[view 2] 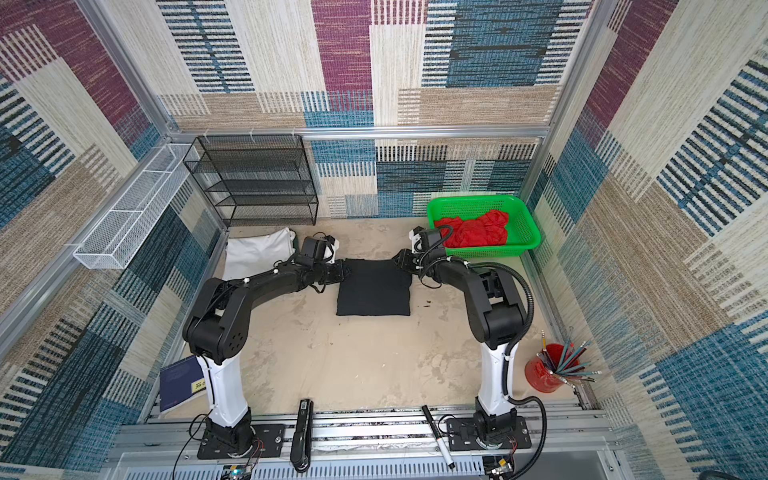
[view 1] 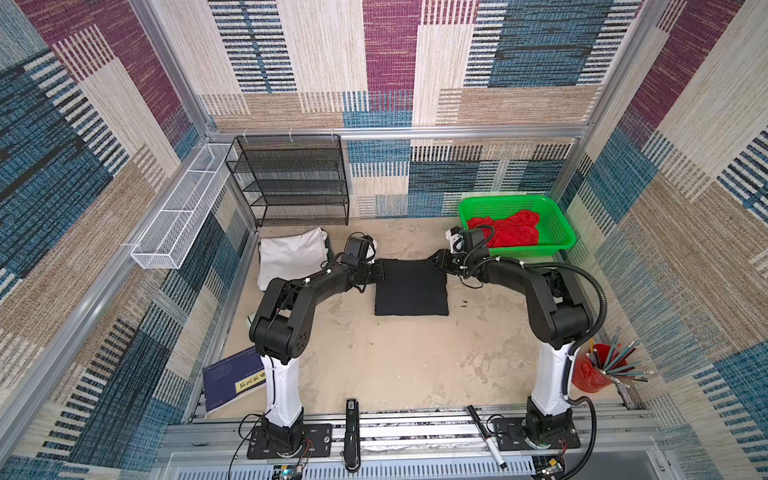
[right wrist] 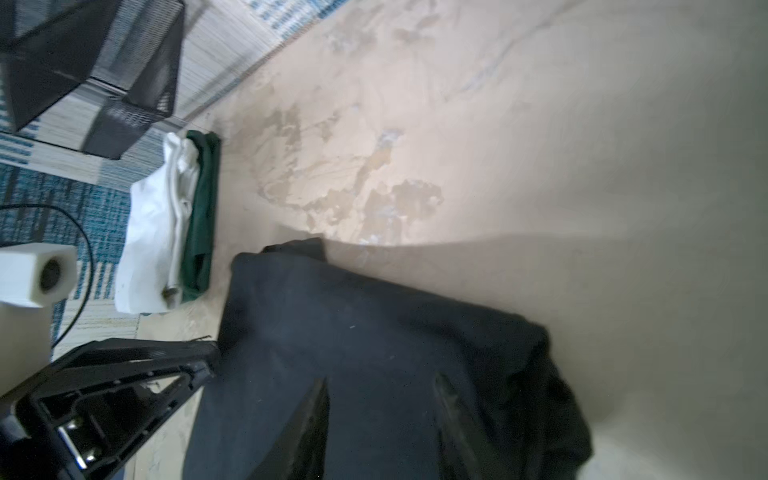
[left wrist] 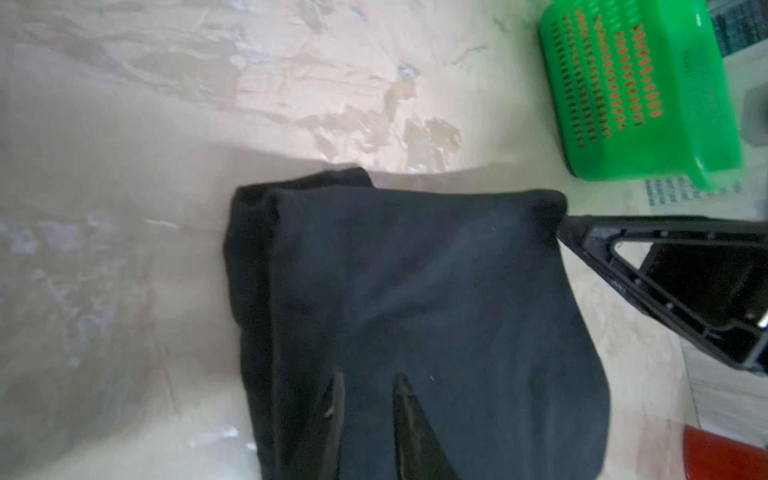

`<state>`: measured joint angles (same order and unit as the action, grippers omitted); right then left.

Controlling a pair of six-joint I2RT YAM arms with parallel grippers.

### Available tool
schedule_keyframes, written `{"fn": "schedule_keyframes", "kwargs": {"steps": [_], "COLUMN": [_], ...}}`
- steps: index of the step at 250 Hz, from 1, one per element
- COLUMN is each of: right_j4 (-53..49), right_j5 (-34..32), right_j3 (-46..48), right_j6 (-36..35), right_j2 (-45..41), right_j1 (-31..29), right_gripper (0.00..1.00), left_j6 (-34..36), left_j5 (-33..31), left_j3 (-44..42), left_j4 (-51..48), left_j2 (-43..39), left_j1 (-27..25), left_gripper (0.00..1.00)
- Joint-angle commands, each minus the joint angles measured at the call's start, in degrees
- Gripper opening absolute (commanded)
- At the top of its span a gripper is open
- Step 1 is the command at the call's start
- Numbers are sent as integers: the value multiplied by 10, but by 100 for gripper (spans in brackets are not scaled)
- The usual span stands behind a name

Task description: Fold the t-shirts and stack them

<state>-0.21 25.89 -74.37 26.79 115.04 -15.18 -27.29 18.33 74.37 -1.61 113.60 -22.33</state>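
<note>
Far left: white shirt (view 1: pixel 291 257) lies on green shirt (right wrist: pixel 201 216), a stack close by the wire rack (view 1: pixel 291 183).
Left gripper (view 1: pixel 380 271) at black shirt's (view 1: pixel 411 291) far-left corner, jaws slightly open over cloth.
Black shirt folded square, mid-table (view 1: pixel 374 357).
Right gripper (view 1: pixel 434 259) at far-right corner, jaws half apart; grip unclear.
Red shirt (view 1: pixel 515 230) sits in basket (view 1: pixel 559 208).
Likely next: lift corners level, carry left onto stack.
Middle of near table bare.
</note>
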Motion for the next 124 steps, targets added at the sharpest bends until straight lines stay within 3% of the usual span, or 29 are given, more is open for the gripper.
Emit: {"fn": "schedule_keyframes", "kwargs": {"steps": [1, 54, 124], "right_j4": [10, 45, 36], "right_j5": [13, 18, -76], "right_j3": [28, 114, 213], "right_j6": [14, 64, 47], "right_j2": [-37, -66, -126], "right_j1": [-25, -66, -39], "right_gripper": [43, 43, 43], "left_j6": [-24, -67, -44], "left_j5": [34, 39, 6], "left_j3": [-29, -102, -178], "left_j4": [1, 71, 70], "left_j2": [-23, -28, -75], "left_j1": [-13, -22, -16], "left_gripper": [24, 24, 24]}}
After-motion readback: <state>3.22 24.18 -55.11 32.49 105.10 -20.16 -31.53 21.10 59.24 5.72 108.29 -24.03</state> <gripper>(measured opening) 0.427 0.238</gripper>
